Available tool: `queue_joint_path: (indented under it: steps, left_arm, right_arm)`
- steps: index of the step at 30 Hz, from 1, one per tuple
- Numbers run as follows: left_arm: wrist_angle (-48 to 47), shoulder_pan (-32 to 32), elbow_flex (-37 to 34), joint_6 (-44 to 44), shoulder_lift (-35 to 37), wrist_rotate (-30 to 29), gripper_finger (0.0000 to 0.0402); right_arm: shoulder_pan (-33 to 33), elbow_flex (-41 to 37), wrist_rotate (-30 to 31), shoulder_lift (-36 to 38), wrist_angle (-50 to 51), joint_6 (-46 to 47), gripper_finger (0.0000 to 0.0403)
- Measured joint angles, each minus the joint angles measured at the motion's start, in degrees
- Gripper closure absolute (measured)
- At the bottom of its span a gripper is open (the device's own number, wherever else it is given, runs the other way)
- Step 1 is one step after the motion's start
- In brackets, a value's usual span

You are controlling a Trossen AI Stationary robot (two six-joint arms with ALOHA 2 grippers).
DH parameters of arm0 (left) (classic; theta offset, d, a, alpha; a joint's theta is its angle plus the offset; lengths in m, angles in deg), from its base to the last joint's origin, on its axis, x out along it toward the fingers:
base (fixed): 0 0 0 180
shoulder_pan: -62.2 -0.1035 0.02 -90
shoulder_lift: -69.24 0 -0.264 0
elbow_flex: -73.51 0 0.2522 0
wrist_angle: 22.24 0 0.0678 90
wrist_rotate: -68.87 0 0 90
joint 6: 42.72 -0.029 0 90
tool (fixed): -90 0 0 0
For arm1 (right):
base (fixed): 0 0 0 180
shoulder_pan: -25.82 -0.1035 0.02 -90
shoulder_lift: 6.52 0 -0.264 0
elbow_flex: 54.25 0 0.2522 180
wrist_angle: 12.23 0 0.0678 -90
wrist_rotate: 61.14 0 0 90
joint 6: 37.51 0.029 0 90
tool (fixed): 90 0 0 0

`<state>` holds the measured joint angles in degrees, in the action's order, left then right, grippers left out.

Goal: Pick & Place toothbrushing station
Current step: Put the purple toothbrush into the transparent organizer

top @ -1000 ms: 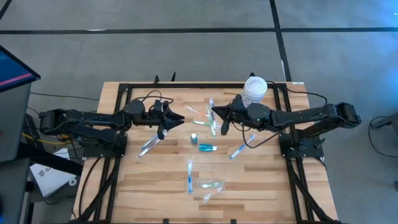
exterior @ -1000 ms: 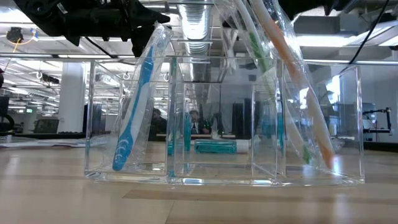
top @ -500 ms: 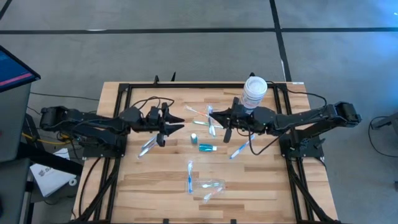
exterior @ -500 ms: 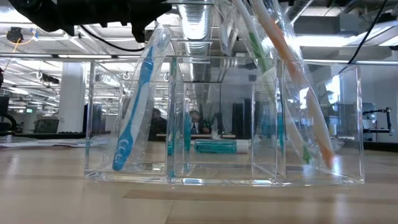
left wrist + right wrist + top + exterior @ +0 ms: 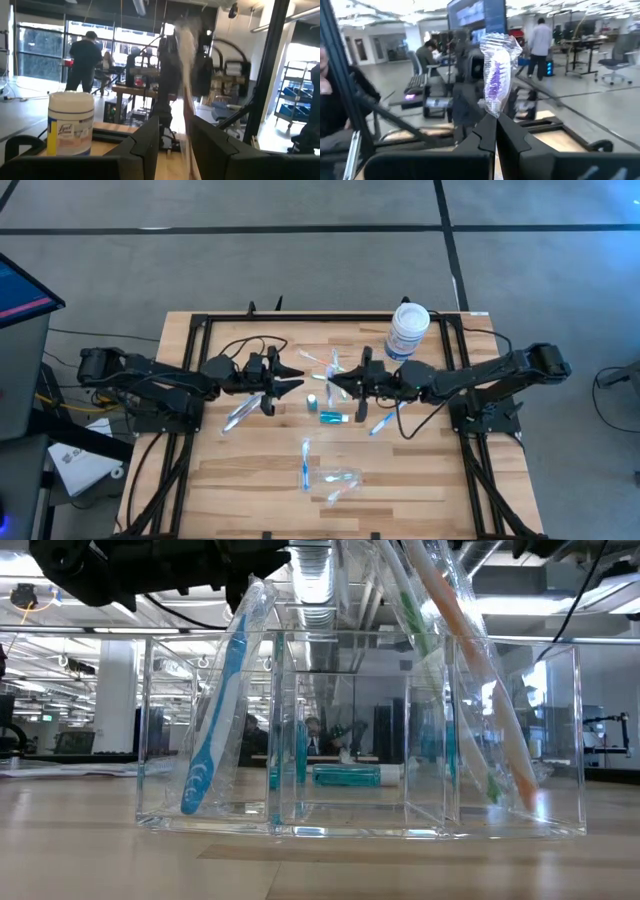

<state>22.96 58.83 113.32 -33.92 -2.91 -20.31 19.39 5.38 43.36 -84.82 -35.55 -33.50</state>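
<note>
The high cam hangs over the wooden table (image 5: 250,480) looking straight down, both arms in shot. The low cam sits at tabletop height, right up against the clear tray (image 5: 360,740), facing the room behind. The 2 wrist cams look forward along their arms, roughly facing each other. Left wrist and high both catch the white tub (image 5: 71,122).

White tub (image 5: 70,122), beyond the left hand (image 5: 172,142): label carries a script brand word, looks like "Lysol", only partly legible; smaller print under it unreadable. Same tub from above (image 5: 408,330): blue label, no words resolvable. Screens in the room behind: nothing legible.
</note>
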Motion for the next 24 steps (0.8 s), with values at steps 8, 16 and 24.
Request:
queue_joint_path:
  steps: [8,16,24]
  left_arm:
    - [0.0,0.0,0.0,0.0,-0.1,4.7,0.0298]
    - [0.6,0.0,0.0,0.0,-1.1,5.2,0.0298]
    - [2.4,0.0,3.8,0.4,-7.7,5.1,0.0298]
  right_arm:
    - [0.8,0.2,-2.9,-5.0,-7.4,-0.1,0.0403]
    - [1.2,0.3,-5.7,-7.3,-12.1,-0.1,0.0403]
    - [1.3,0.3,-5.8,-7.3,-12.2,-1.1,0.0403]
